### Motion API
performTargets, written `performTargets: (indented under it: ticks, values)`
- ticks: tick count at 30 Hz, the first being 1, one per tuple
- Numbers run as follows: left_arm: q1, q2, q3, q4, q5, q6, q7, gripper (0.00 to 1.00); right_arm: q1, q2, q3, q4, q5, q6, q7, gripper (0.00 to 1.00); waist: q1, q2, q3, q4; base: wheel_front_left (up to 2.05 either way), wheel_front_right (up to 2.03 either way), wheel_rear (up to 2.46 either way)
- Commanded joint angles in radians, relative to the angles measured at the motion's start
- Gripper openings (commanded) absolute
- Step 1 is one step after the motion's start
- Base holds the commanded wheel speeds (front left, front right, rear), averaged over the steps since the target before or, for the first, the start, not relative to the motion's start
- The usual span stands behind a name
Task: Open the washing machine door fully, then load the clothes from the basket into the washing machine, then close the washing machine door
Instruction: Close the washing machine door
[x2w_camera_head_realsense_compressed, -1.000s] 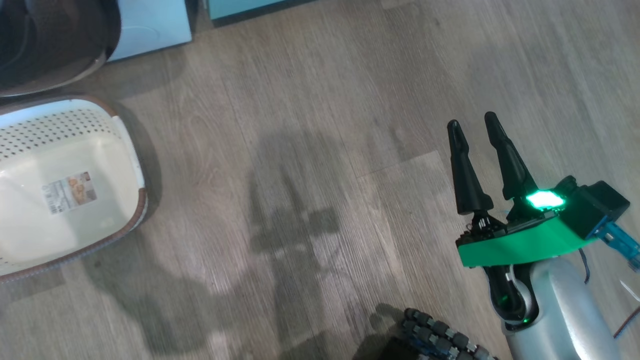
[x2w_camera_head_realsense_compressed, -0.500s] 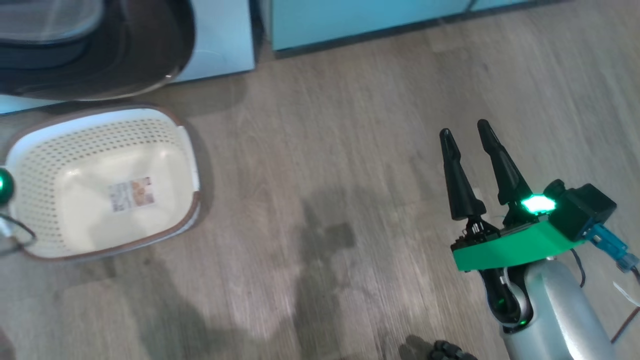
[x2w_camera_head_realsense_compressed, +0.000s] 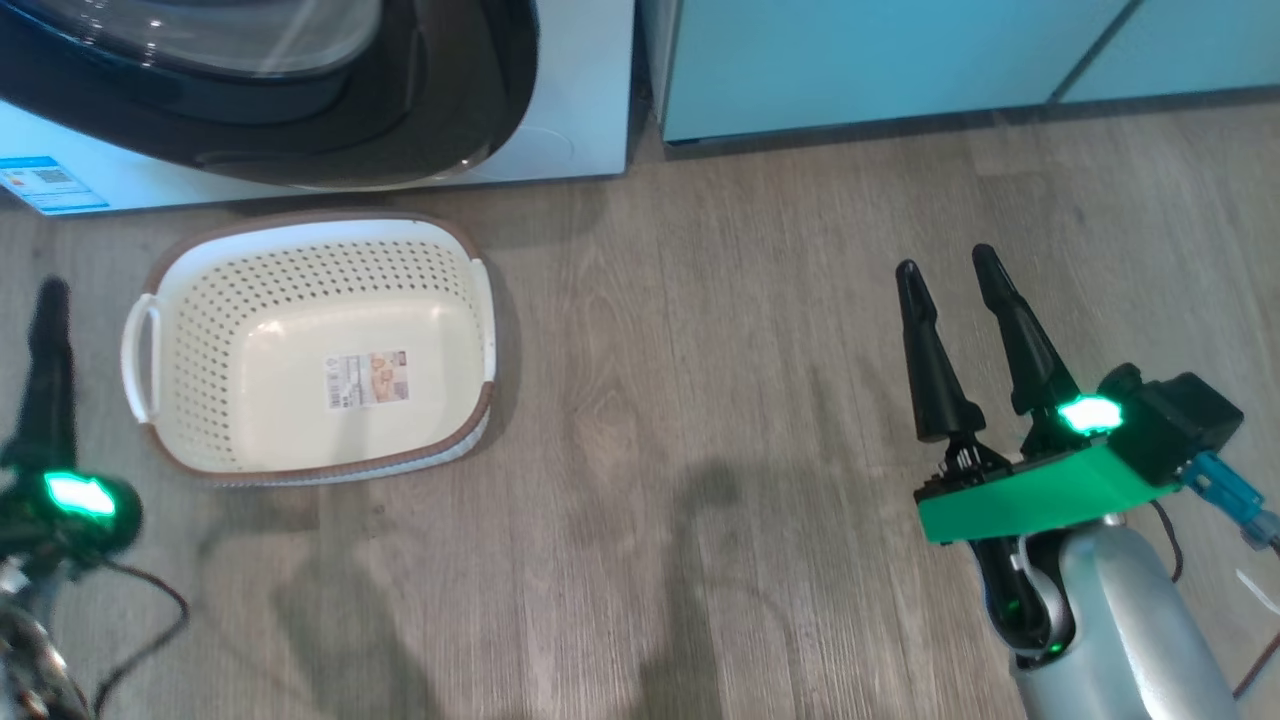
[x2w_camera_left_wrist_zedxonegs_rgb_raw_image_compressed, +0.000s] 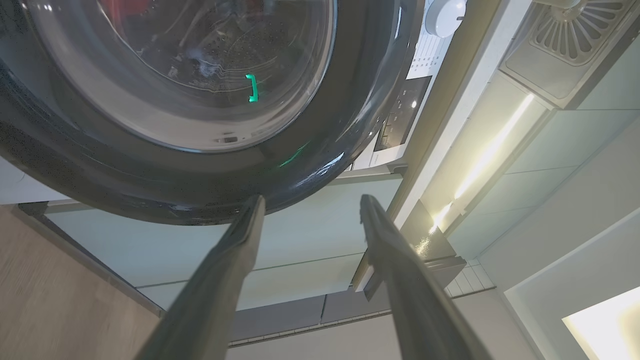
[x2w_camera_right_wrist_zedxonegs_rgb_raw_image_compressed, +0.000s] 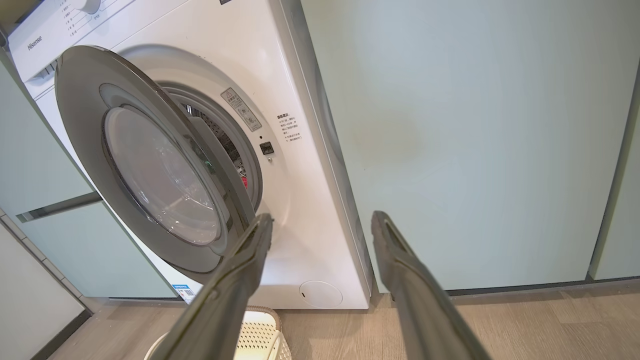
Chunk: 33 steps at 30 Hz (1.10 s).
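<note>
Left gripper (x2w_camera_left_wrist_zedxonegs_rgb_raw_image_compressed: 312, 200) is seen low at the far left, fingers spread wide with nothing between them, tips just under the washing machine door (x2w_camera_left_wrist_zedxonegs_rgb_raw_image_compressed: 165, 195). The door is hung half open off the washing machine (x2w_camera_right_wrist_zedxonegs_rgb_raw_image_compressed: 305, 165), hinge on the left side, free edge swung out over the basket (x2w_camera_head_realsense_compressed: 300, 268). The door is judged stiff and fairly heavy, with a glossy rim that is likely slippery and a bulging glass centre best left alone. It should be pushed flat on the black rim at the free edge, far from the hinge, not pinched. A patch of red, taken as the clothes (x2w_camera_left_wrist_zedxonegs_rgb_raw_image_compressed: 122, 7), is seen through the glass inside the drum. They are judged soft, light and floppy, to be pinched at a fold if any hangs over the seal. The basket is set on the floor (x2w_camera_head_realsense_compressed: 700, 350) just in front of the machine, bare down to the label on its base. It is judged light, stiff plastic, to be lifted by a handle. So loading looks done and closing is left. Pale teal cabinets (x2w_camera_head_realsense_compressed: 850, 60) are seen right of the machine. Right gripper (x2w_camera_head_realsense_compressed: 945, 268) is held over bare floor at the far right, well apart from the basket, fingers wide, nothing held. Counted: one door, one machine, one basket with two handles, two grippers with two fingers each. Number of garments cannot be told.
</note>
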Motion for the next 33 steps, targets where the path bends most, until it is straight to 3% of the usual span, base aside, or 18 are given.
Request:
performTargets:
  ticks: [1, 8, 13, 16, 22, 28, 29, 33]
  values:
    - [0.029, 0.017, 0.005, -0.03, -0.014, -0.007, -0.024, 1.0, 0.012, 0.0, 0.017, -0.028, -0.009, 0.0, -0.009, 1.0, 0.0001, -0.0001, -0.011, 0.012, 0.0, 0.0, 0.0]
    - [0.128, 0.016, -0.164, -0.067, -0.051, -0.012, -0.261, 1.0, 0.026, 0.0, 0.0, -0.029, -0.021, 0.0, 0.0, 1.0, 0.0001, -0.0001, -0.037, 0.038, 0.0, 0.0, 0.0]
    - [0.144, 0.016, -0.244, -0.148, 0.066, -0.012, -0.378, 1.0, 0.033, 0.0, -0.02, -0.041, -0.036, 0.0, 0.014, 1.0, 0.0001, -0.0001, -0.068, 0.053, 0.0, 0.0, 0.0]
    - [0.143, 0.016, -0.269, -0.19, 0.212, -0.012, -0.453, 1.0, 0.04, 0.0, -0.033, -0.053, -0.045, 0.0, 0.025, 1.0, 0.0001, -0.0001, -0.085, 0.063, 0.0, 0.0, 0.0]
    - [0.166, 0.072, -0.331, -0.228, 0.652, -0.011, -0.625, 1.0, 0.061, 0.0, -0.057, -0.083, -0.065, 0.0, 0.052, 1.0, 0.0001, -0.0001, -0.113, 0.083, 0.0, 0.0, 0.0]
    - [0.196, 0.138, -0.412, -0.258, 1.082, 0.075, -0.728, 1.0, 0.083, 0.0, -0.076, -0.112, -0.092, 0.0, 0.083, 1.0, 0.0001, -0.0001, -0.142, 0.098, 0.0, 0.0, 0.0]
    - [0.196, 0.138, -0.412, -0.258, 1.082, 0.075, -0.728, 1.0, 0.083, 0.0, -0.076, -0.112, -0.092, 0.0, 0.083, 1.0, 0.0001, -0.0001, -0.142, 0.098, 0.0, 0.0, 0.0]
    - [0.234, 0.155, -0.471, -0.257, 1.269, 0.13, -0.765, 1.0, 0.104, 0.0, -0.09, -0.128, -0.11, 0.0, 0.104, 1.0, 0.0001, -0.0001, -0.163, 0.107, 0.0, 0.0, 0.0]
